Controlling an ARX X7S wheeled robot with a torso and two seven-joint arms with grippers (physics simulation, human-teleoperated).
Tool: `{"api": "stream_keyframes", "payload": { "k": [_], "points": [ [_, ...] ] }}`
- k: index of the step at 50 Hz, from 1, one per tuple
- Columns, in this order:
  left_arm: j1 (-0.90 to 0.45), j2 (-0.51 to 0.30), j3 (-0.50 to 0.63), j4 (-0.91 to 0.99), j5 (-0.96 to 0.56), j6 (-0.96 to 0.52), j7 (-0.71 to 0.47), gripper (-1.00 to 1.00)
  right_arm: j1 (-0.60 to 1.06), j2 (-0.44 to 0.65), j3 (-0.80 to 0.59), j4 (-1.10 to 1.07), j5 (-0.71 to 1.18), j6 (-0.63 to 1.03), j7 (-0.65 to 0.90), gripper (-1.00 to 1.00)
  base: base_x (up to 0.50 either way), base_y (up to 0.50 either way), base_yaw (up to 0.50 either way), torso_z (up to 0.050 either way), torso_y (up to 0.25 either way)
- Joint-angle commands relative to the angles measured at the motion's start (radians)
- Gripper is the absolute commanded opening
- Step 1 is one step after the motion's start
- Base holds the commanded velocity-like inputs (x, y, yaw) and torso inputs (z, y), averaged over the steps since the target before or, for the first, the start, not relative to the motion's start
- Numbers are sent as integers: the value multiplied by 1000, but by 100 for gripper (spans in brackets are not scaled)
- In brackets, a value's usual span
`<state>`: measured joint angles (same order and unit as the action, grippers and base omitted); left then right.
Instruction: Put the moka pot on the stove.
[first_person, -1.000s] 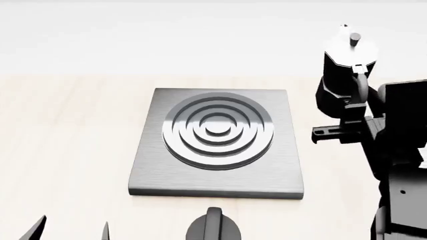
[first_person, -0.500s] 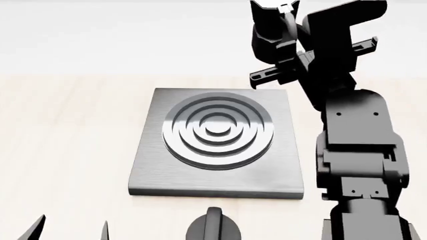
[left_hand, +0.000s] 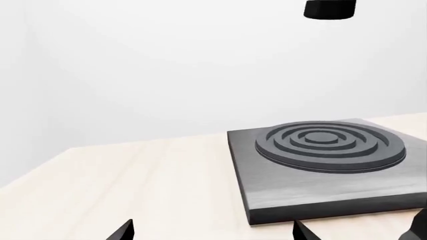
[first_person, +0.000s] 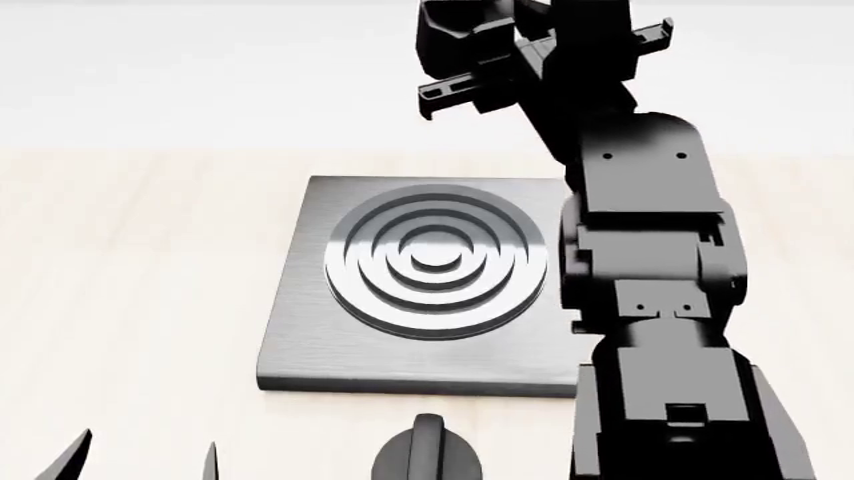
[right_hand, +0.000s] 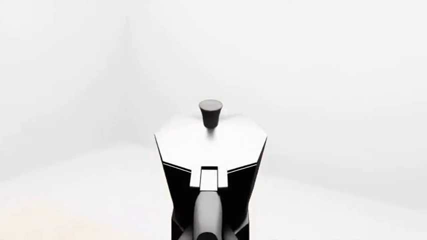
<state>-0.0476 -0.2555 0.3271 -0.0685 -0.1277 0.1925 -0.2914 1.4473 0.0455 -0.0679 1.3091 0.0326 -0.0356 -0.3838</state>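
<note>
Up high, we see one moka pot, black and faceted with a pale lid, a dark knob and a handle facing the right wrist camera; the right gripper clenches it in the air beyond the far edge of the single stove. Its right arm covers the plate's right side. One black dial knob sits nearest us. The left gripper shows two spread tips.
</note>
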Motion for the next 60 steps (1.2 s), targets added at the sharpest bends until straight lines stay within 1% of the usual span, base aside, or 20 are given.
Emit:
{"api": "stream_keyframes", "payload": {
  "k": [1, 3, 9, 15, 18, 36, 54, 60],
  "points": [
    [-1, 4, -3, -11, -3, 27, 3, 100, 29, -42, 110, 0, 18, 35, 20, -100, 0, 0, 0, 0, 0],
    [-1, 3, -3, -11, -3, 29, 2, 100, 27, -45, 99, 0, 49, 46, 38, -100, 0, 0, 0, 0, 0],
    [-1, 3, -2, -12, -5, 31, -2, 100, 13, -45, -11, 0, 162, 51, 74, -100, 0, 0, 0, 0, 2],
    [-2, 1, 0, -12, -7, 31, -4, 100, -2, -45, -84, 0, 227, 61, 101, -100, 0, 0, 0, 0, 0],
    [-2, 1, 1, -14, -6, 35, -5, 100, -11, -45, -144, 0, 278, 63, 117, -100, 0, 0, 0, 0, 3],
    [-3, -1, 5, -16, -6, 40, -18, 100, -24, -45, -362, 0, 442, 91, 167, -100, 0, 0, 0, 1, 1],
    [-4, -4, 9, -16, -12, 40, -26, 100, -55, -45, -305, 0, 377, 120, 193, -100, 0, 0, 0, 0, 1],
    [-5, -5, 11, -15, -14, 39, -29, 100, -72, -45, -257, 0, 340, 130, 195, -100, 0, 0, 0, 0, 0]
  ]
}}
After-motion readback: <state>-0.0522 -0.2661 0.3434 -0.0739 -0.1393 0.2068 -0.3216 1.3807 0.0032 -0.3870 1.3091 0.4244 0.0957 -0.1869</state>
